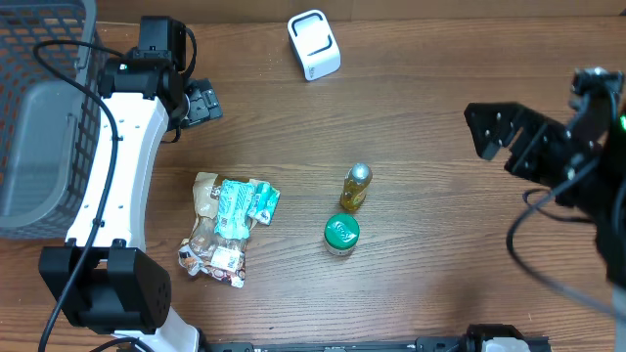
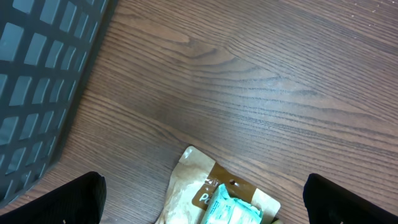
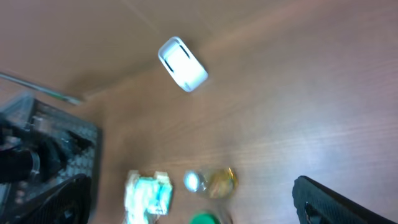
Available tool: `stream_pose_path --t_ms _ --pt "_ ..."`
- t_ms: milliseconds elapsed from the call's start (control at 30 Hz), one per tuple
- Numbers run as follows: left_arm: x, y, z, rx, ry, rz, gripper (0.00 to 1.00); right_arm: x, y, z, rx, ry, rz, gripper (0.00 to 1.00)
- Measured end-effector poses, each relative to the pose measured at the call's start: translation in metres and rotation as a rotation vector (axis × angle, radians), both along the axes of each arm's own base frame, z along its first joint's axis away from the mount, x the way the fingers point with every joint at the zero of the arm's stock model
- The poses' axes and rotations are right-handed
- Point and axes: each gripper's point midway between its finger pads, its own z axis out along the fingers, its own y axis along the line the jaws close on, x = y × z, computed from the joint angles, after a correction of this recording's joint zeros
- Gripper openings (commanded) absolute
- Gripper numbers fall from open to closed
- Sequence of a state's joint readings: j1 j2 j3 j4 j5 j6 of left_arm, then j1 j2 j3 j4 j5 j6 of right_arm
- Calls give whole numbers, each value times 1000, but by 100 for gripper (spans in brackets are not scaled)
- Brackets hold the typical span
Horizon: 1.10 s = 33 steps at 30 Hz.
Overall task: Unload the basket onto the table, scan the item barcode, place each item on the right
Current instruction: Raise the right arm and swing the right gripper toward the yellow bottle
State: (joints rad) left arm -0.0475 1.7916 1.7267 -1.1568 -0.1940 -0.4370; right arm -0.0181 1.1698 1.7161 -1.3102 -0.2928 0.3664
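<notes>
My left gripper [image 1: 201,103] and right gripper [image 1: 494,129] sit spread, empty. The crinkly brown-and-teal snack pouch [image 1: 227,220], lower left, looks light and floppy (slippery film?); I'd pinch its brown top edge.

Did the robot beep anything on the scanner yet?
Nothing looks done yet. The left gripper and right gripper are open and empty. The snack packs, bottle and green-lidded tub lie on the table, away from the white scanner. Left to do: pick one up and show its barcode.
</notes>
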Motion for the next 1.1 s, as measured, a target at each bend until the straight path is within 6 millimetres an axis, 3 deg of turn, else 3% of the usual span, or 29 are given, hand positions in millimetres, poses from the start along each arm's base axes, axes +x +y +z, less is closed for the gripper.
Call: stream_pose_path --t_ms 233,367,1100 --pt "0 0 0 0 0 0 100 33 -4 -46 -13 217 -15 100" --pt "0 0 0 0 0 0 99 39 -4 -63 -9 291 -12 100" --pt "0 0 0 0 0 0 99 32 -1 -71 3 347 -2 100"
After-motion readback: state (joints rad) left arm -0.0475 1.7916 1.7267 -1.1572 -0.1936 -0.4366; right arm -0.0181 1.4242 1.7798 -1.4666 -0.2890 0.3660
